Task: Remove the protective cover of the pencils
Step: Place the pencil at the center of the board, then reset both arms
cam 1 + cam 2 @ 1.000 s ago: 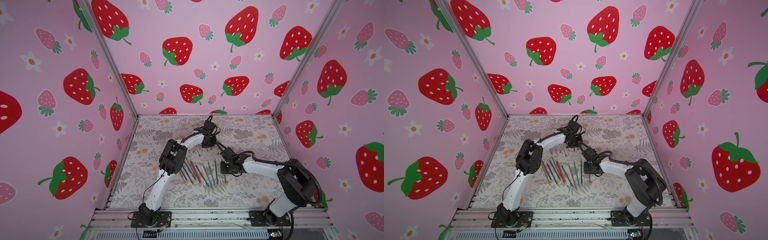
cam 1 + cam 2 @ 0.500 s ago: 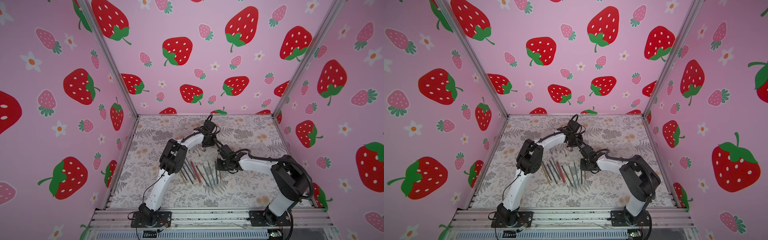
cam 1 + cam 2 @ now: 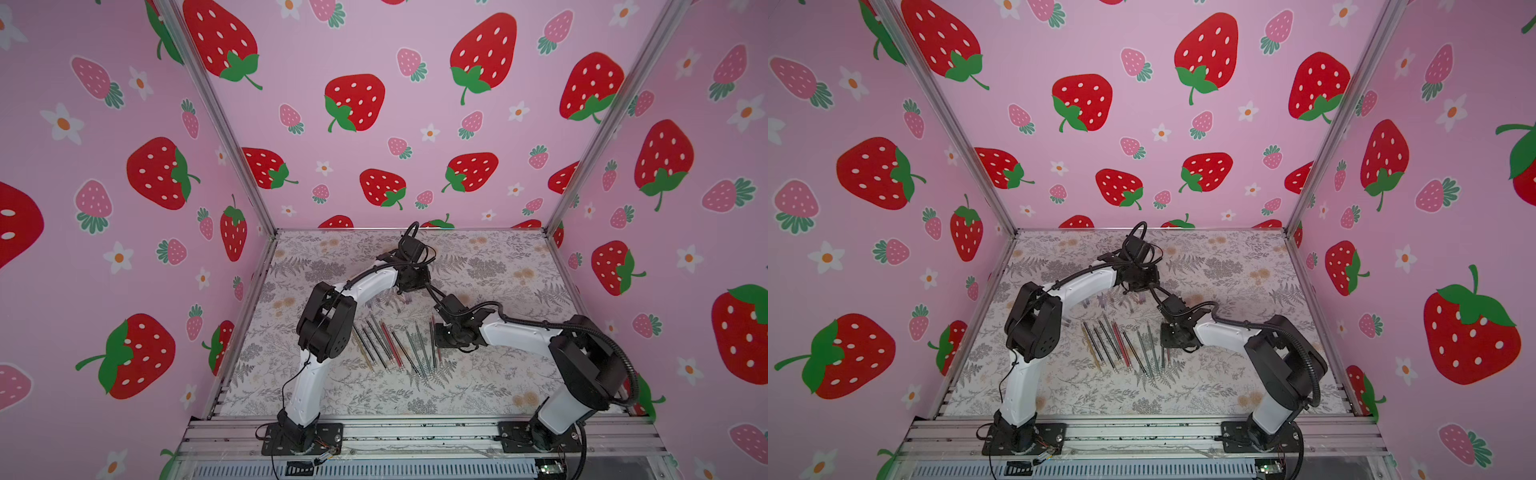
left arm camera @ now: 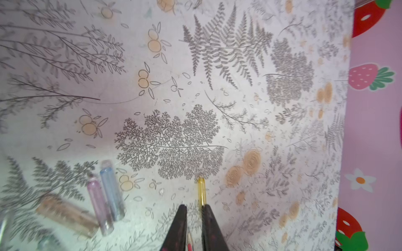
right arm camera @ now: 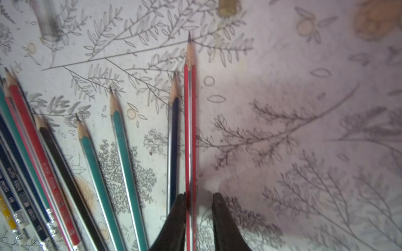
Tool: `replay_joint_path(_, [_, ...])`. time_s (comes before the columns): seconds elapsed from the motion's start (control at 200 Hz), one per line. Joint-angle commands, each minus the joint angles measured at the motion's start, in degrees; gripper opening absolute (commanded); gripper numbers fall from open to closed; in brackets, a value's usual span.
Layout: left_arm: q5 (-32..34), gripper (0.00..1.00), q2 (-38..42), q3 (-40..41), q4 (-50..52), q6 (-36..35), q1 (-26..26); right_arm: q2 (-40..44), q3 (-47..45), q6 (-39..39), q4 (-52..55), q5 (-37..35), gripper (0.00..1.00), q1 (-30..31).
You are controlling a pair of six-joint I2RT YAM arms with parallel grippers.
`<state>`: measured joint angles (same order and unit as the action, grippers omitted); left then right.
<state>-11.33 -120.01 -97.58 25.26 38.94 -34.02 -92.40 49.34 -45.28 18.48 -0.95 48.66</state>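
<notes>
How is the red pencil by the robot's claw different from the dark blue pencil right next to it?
The red pencil is bright red; the dark blue pencil is navy. The red pencil runs between the open fingers of the right gripper; the dark blue pencil lies just outside them. The red pencil's tip pokes farther ahead than the dark blue pencil's. Both are sharpened, point the same way and wear no cover.

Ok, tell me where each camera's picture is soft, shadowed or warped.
Left wrist view: the tan cap is blurred, the yellow cap sharper. Right wrist view: the red pencil is crisp, the mat beside it soft and shadowed. Both top views: wide-angle bend, frame posts splay outward.
</notes>
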Motion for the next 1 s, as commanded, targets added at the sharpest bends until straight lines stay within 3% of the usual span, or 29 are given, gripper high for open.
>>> replay_joint_path(0.0, [3.09,0.20,7.48,3.90,-1.00,0.12,-0.17,6.63,-0.80,-1.45,7.58,-4.24,0.32,1.13])
replay_joint_path(0.185, [9.83,0.27,24.13,14.79,-1.62,0.61,-0.17,22.53,-2.66,-2.80,15.12,-11.55,0.51,3.55])
replay_joint_path(0.31, [18.95,0.36,38.38,24.55,-1.73,2.29,1.16,33.98,-2.05,-2.21,20.30,-18.12,0.83,3.47])
replay_joint_path(0.38, [21.45,0.56,46.05,30.33,-5.02,0.29,2.72,37.97,0.75,-1.16,23.67,-24.66,1.00,3.41])
replay_joint_path(0.455, [26.84,0.76,51.47,35.59,-8.19,-4.45,4.00,41.24,1.69,0.70,23.24,-29.21,0.99,2.94])
replay_joint_path(0.545, [34.95,1.00,54.57,42.23,-9.39,-8.82,5.71,44.56,-2.41,4.62,15.80,-26.52,0.99,2.70])
replay_joint_path(0.625, [37.53,0.99,55.47,48.32,-10.78,-13.27,8.28,47.85,-11.81,13.45,1.88,-23.68,0.99,2.66])
replay_joint_path(0.69, [43.72,1.00,57.66,52.78,-14.63,-13.95,10.79,49.81,-18.44,19.54,-11.71,-28.23,0.99,1.64])
replay_joint_path(0.76, [50.64,0.99,60.68,59.92,-23.05,-16.05,13.16,48.89,-19.95,24.65,-17.60,-35.05,0.99,-0.83])
replay_joint_path(0.865, [51.50,0.99,63.11,71.34,-41.89,-25.43,17.99,41.07,-17.61,37.74,-24.12,-39.46,0.99,-6.69])
replay_joint_path(0.96, [50.57,0.99,62.10,74.93,-45.74,-25.08,23.03,29.33,-15.26,46.35,-28.06,-41.94,0.99,-13.21])
replay_joint_path(0.996, [49.59,0.99,61.05,74.99,-45.57,-25.13,24.52,25.56,-15.04,45.92,-29.49,-44.20,0.99,-15.01])
